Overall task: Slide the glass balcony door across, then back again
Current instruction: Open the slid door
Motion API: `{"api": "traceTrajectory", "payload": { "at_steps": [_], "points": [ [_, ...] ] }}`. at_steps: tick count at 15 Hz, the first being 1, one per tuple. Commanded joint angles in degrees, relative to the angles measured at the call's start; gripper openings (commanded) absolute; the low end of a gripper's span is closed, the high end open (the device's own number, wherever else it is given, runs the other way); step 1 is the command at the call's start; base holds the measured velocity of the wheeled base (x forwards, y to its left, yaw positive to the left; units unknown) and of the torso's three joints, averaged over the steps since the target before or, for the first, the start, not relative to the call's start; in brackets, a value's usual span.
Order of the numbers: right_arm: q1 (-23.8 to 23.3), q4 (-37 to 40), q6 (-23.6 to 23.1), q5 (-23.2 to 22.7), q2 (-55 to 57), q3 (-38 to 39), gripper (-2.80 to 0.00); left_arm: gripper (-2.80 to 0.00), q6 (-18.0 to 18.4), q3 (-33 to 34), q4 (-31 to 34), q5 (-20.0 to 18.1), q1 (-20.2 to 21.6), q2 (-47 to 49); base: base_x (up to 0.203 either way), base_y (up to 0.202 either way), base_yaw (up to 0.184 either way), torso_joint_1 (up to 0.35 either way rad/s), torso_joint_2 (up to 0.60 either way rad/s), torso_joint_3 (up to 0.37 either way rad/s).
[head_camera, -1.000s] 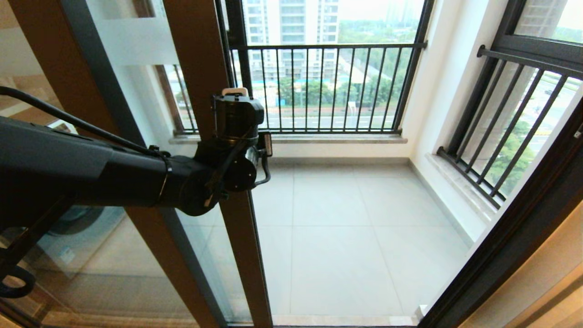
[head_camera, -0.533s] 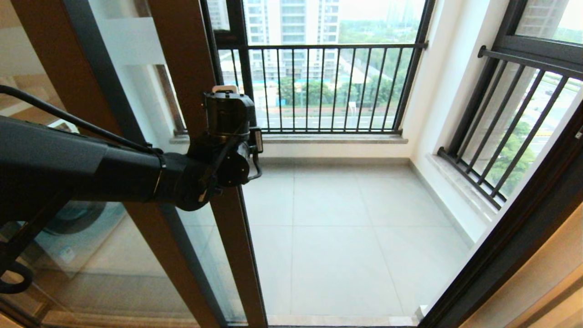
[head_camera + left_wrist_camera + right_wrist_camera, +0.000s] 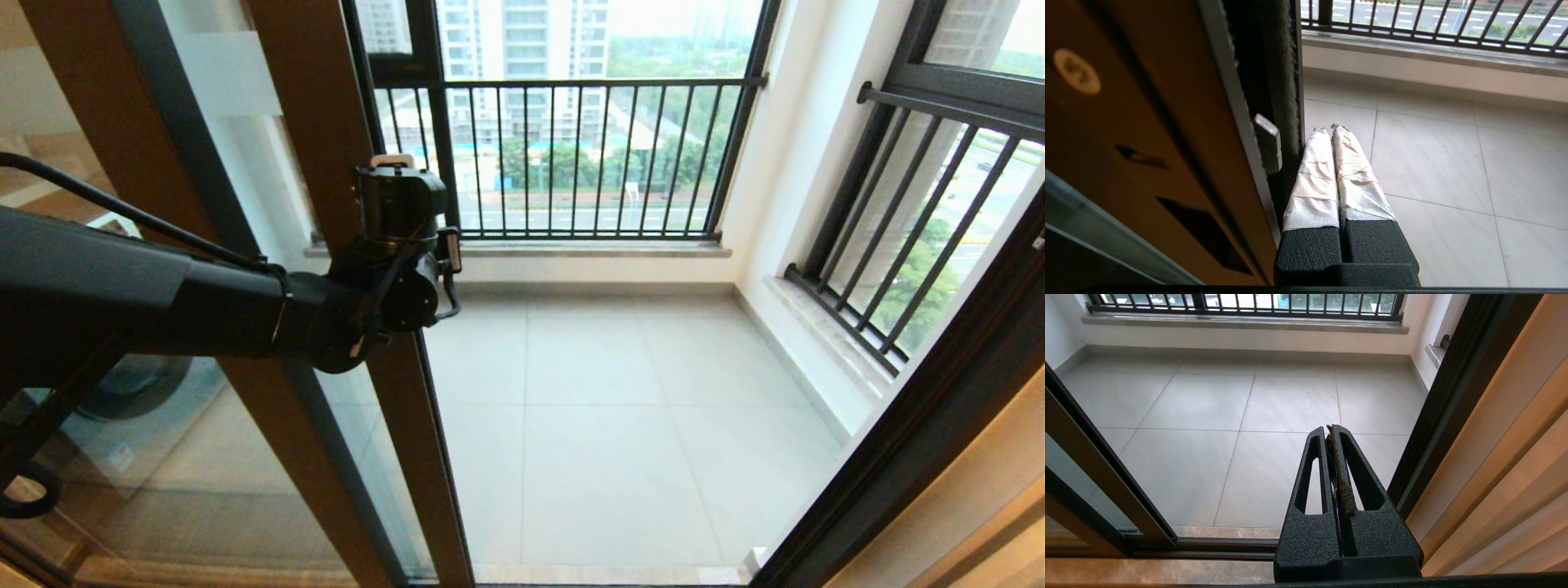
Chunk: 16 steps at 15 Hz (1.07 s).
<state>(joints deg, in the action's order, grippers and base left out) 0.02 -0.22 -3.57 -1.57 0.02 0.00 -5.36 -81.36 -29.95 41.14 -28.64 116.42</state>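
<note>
Head view: my left gripper (image 3: 1331,127), fingers together, pressing door (image 3: 326,122) edge; door slid further left, opening wider; right gripper (image 3: 1333,428) closed, idle.

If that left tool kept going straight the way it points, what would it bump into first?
Probably nothing near: the shut left tool points beside the brown-framed glass balcony door toward the grey tiled balcony floor.

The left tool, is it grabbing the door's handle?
No, the left tool is shut on nothing, its taped fingers pressed sideways against the glass balcony door edge.
</note>
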Motion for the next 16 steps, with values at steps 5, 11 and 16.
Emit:
{"api": "traceTrajectory", "payload": {
  "at_steps": [5, 11, 16],
  "points": [
    [0.00, -0.04, -0.03, -0.05, -0.02, 0.00, -2.80, -2.80, -0.08, -0.73, -0.19, 0.25, 1.56, 0.47, 0.000, 0.000, 0.000, 0.000, 0.00, 0.000],
    [-0.02, -0.04, -0.03, -0.10, -0.02, 0.00, -2.80, -2.80, 0.09, -0.99, -0.11, 0.17, 2.45, 0.47, 0.000, 0.000, 0.000, 0.000, 0.00, 0.000],
    [0.06, -0.04, -0.03, -0.01, -0.02, 0.00, -2.80, -2.80, 0.09, -1.16, -0.11, 0.17, 3.57, 0.91, 0.000, 0.000, 0.000, 0.000, 0.00, 0.000]
  ]
}}
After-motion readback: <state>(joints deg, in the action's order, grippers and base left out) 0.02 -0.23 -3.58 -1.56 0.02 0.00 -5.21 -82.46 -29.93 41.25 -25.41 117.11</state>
